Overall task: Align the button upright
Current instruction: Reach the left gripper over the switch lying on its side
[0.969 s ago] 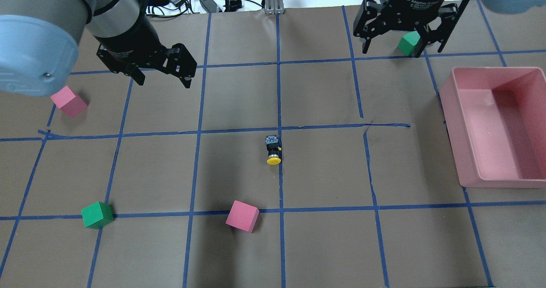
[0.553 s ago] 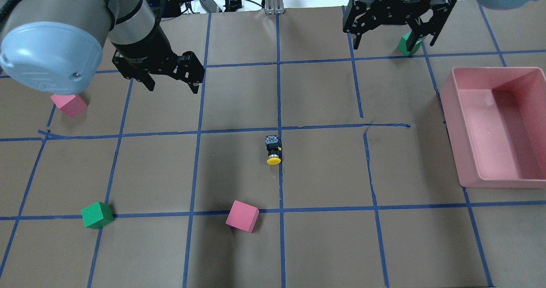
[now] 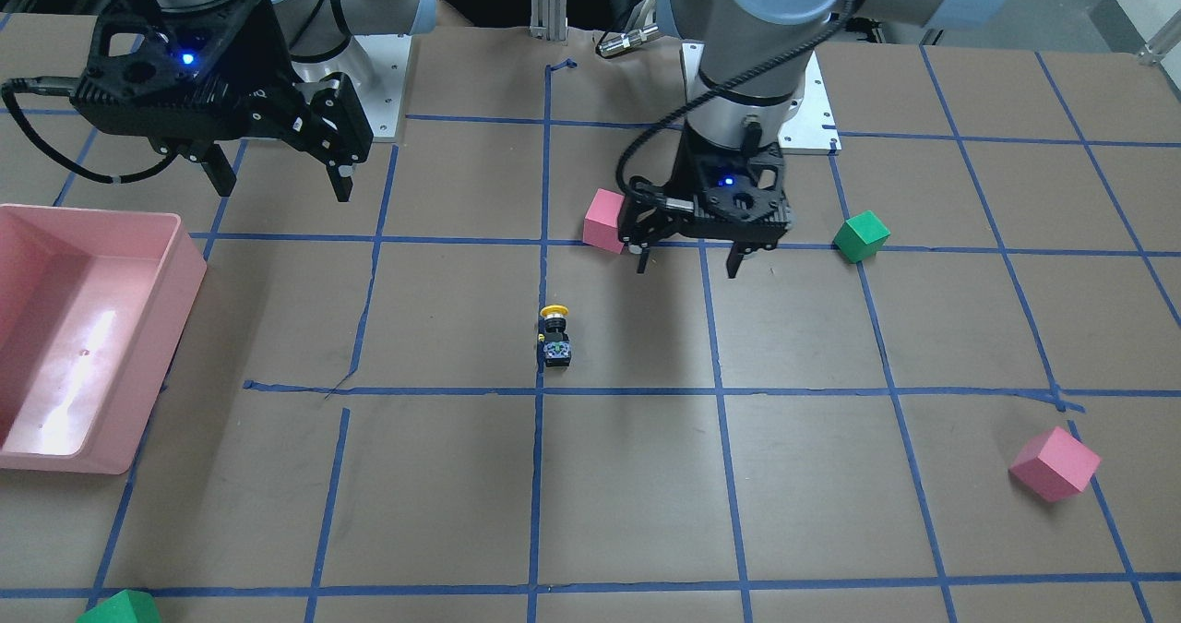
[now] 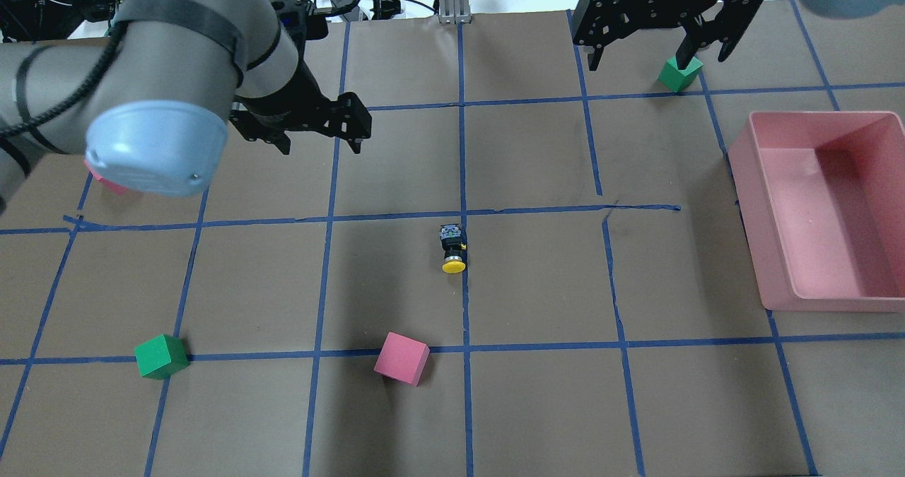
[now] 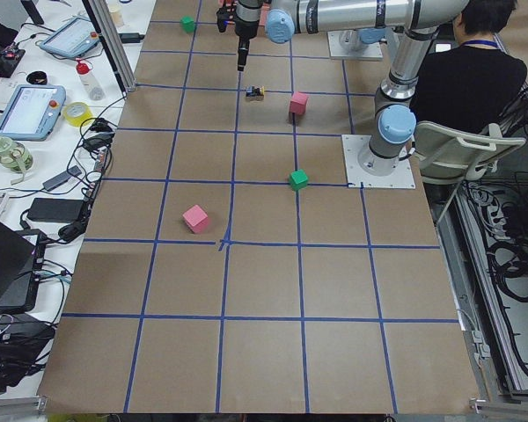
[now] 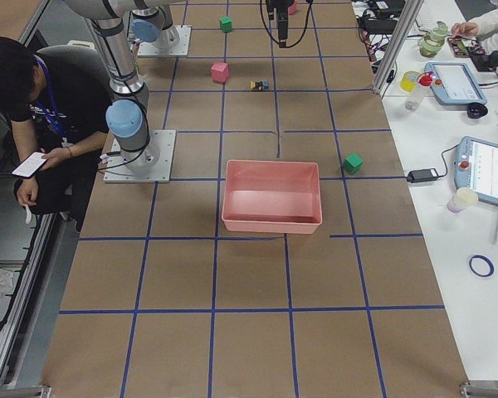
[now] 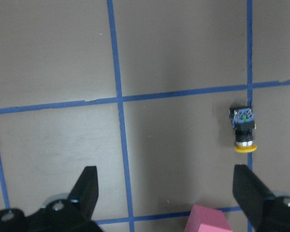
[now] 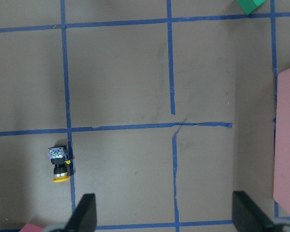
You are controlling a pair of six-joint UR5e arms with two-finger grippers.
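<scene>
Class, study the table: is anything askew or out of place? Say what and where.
The button lies on its side alongside a blue tape line, its yellow cap pointing toward the robot, not standing upright.

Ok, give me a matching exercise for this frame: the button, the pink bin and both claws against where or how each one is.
Things:
1. button
2. pink bin
3. left claw
4. right claw

States:
A. open, on the bin's side
B. lying on its side by a blue tape line
C. empty, open side up
D. open, on the side away from the bin

Pairs: 1-B, 2-C, 3-D, 4-A
</scene>
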